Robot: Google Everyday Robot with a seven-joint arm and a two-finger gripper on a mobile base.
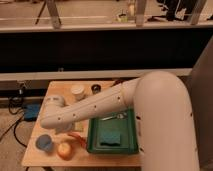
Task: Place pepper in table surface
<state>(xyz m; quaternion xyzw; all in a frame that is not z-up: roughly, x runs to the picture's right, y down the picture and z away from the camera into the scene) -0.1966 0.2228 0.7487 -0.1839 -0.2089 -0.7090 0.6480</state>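
Note:
The pepper (76, 136) is a slim red-orange shape seen against the light tan table surface (59, 92), just left of the green tray (131, 145). My white arm reaches from the right across the table to its left side. The gripper (61, 128) hangs under the arm's end, right beside the pepper's left end. The arm hides most of the gripper, and I cannot tell whether the pepper is held or lies on the table.
A round yellow-orange fruit (64, 149) and a blue bowl (44, 143) sit at the table's front left. A white cup (77, 91) and a dark jar (96, 88) stand at the back. The tray holds a green sponge (109, 136). A blue box (31, 111) is on the floor at left.

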